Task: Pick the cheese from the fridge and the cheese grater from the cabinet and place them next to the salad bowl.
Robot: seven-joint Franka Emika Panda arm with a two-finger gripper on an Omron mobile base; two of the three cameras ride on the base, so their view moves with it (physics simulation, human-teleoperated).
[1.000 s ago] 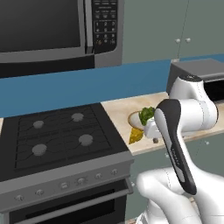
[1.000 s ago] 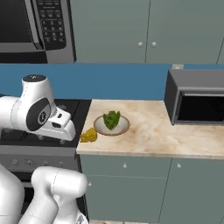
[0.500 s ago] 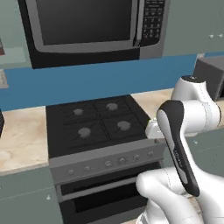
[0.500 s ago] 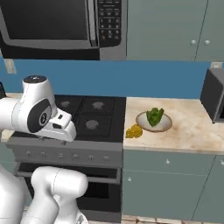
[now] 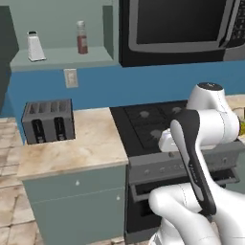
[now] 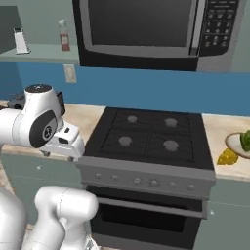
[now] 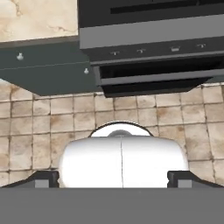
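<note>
A: Which step is in hand?

B: My reading is the second fetch. The cheese (image 6: 227, 157), a small yellow-orange wedge, lies on the worktop (image 6: 220, 134) right of the stove (image 6: 151, 136), just beside the salad bowl (image 6: 239, 142), whose rim and green leaves show at the right edge of the right base view. So that half looks done.

A: And the cheese grater?

B: The cheese grater (image 5: 35, 47) stands upright on an open shelf (image 5: 62, 57) high on the wall, left of the microwave (image 5: 182, 28). It is pale grey-white, tapered, narrower at the top, with a darker cap. A small red-brown bottle (image 5: 82, 38) stands near it on the same shelf, apart from it. Below sit a wall socket and a grey toaster (image 5: 48, 120) on the left worktop.

A: The claw?

B: In the hand view its two dark tips stand wide apart at the bottom corners, with nothing between them. It points down at the tiled floor in front of the oven.

A: What does the next move call for?

B: I judge the arm must lift and swing up to the left toward the shelf, coming at the grater from the front and keeping off the bottle.
</note>
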